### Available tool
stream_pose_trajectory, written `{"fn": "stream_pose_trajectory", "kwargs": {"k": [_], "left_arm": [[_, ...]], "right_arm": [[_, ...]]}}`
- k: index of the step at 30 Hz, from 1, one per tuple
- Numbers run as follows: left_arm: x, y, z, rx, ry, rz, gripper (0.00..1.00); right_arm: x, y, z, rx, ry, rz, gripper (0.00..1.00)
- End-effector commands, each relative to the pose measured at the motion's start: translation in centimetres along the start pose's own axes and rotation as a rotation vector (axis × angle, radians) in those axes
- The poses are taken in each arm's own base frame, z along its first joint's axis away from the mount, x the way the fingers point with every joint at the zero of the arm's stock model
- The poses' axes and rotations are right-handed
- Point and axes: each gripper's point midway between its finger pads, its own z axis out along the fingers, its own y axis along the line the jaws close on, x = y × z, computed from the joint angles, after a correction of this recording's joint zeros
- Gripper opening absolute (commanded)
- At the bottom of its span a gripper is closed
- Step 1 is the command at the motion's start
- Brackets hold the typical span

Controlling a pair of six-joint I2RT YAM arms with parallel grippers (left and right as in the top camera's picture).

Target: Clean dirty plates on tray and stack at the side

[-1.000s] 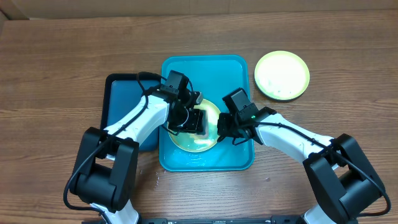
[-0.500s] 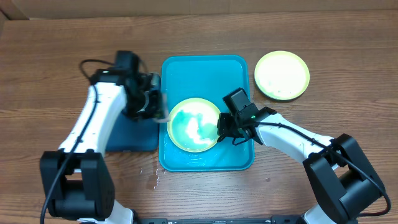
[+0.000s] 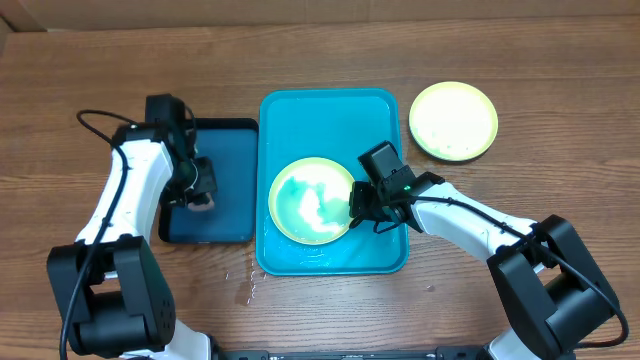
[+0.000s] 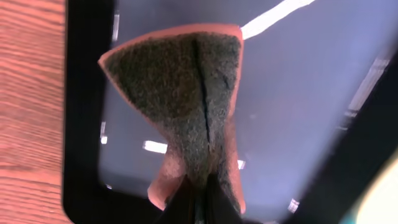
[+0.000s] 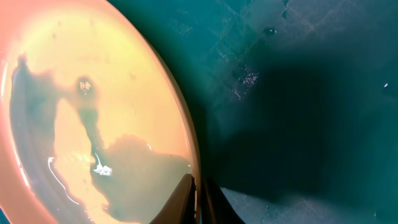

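A plate (image 3: 311,200) with a yellow-green rim and wet pale centre lies in the near half of the turquoise tray (image 3: 330,115). My right gripper (image 3: 354,207) is shut on its right rim; the right wrist view shows the fingers (image 5: 198,198) pinching the plate's edge (image 5: 93,112) over the tray floor (image 5: 298,93). A second plate (image 3: 453,120) sits on the table right of the tray. My left gripper (image 3: 198,190) is shut on a folded sponge (image 4: 186,93) with a dark scouring face, held over the dark navy tray (image 3: 225,160). A third plate is not visible.
The navy tray's floor (image 4: 311,93) and black rim fill the left wrist view, with wood table (image 4: 31,93) beyond its edge. Water drops (image 3: 245,285) lie on the table in front of the trays.
My left gripper has carried the sponge off the plate and leftward to the navy tray. The plate's wet centre is now uncovered. The right arm has held still.
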Motion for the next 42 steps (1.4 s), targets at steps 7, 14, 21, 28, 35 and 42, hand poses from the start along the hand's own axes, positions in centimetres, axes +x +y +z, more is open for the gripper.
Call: {"fn": "stream_pose_trajectory", "kwargs": {"k": [7, 14, 21, 28, 35, 42], "left_arm": [[1.4, 1.8, 2.3, -0.088, -0.007, -0.028, 0.04], [1.0, 0.3, 1.0, -0.005, 0.001, -0.03, 0.65], [-1.8, -0.4, -5.6, 0.07, -0.151, -0.058, 0.71], [-3.1, 2.8, -13.5, 0.118, -0.388, -0.256, 1.0], [-2.0, 7.8, -16.7, 0.091, -0.49, -0.41, 1.0], [-2.1, 8.0, -16.1, 0.087, -0.469, -0.417, 1.0]], "right_arm": [[0.2, 0.2, 0.2, -0.005, 0.004, -0.005, 0.07], [0.1, 0.2, 0.2, -0.007, 0.003, -0.006, 0.07], [0.2, 0.2, 0.2, -0.007, 0.003, -0.006, 0.15], [0.2, 0.2, 0.2, -0.007, 0.003, -0.006, 0.19], [-0.7, 0.5, 0.2, -0.016, -0.034, -0.011, 0.28], [-1.8, 0.6, 0.1, -0.009, -0.089, -0.017, 0.28]]}}
